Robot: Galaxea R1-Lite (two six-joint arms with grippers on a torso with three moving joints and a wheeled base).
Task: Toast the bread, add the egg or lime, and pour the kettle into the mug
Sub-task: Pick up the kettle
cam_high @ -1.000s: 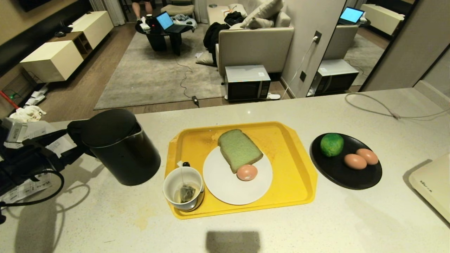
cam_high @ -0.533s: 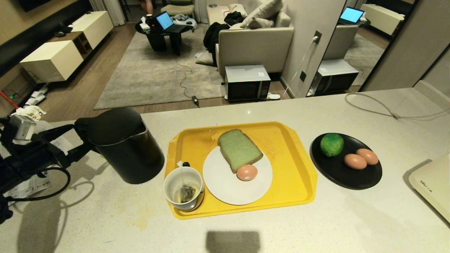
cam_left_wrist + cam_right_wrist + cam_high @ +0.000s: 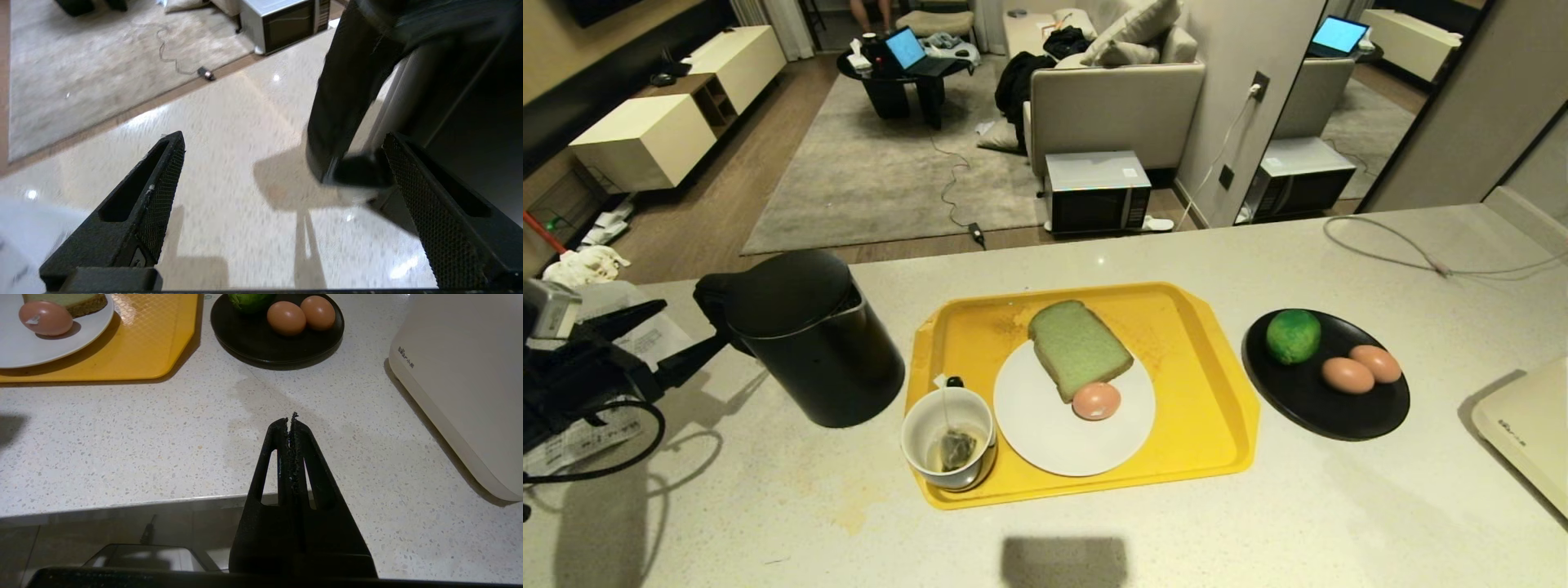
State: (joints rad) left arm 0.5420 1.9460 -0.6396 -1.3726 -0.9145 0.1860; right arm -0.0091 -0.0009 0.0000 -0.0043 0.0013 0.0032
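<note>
The black kettle (image 3: 809, 351) stands on the counter left of the yellow tray (image 3: 1209, 408). My left gripper (image 3: 694, 322) is open at its side handle (image 3: 709, 296); in the left wrist view the kettle (image 3: 351, 81) has the foot of its handle close to one finger, ungripped, ahead of the gripper (image 3: 282, 136). The white mug (image 3: 947, 437) holds a tea bag. The bread (image 3: 1080, 347) and an egg (image 3: 1096, 400) lie on a white plate (image 3: 1045, 445). A lime (image 3: 1293, 336) and two eggs (image 3: 1347, 375) sit on a black plate (image 3: 1339, 420). My right gripper (image 3: 290, 418) is shut over the counter's near edge.
A cream toaster (image 3: 1531, 425) stands at the right edge of the counter. A grey cable (image 3: 1421, 255) loops across the far right. Papers (image 3: 580, 441) lie under my left arm. The counter's far edge drops to the living room floor.
My left gripper pushed in toward the kettle's handle, then drew back a little to the left. The kettle shifted slightly to the right. The right arm stayed still.
</note>
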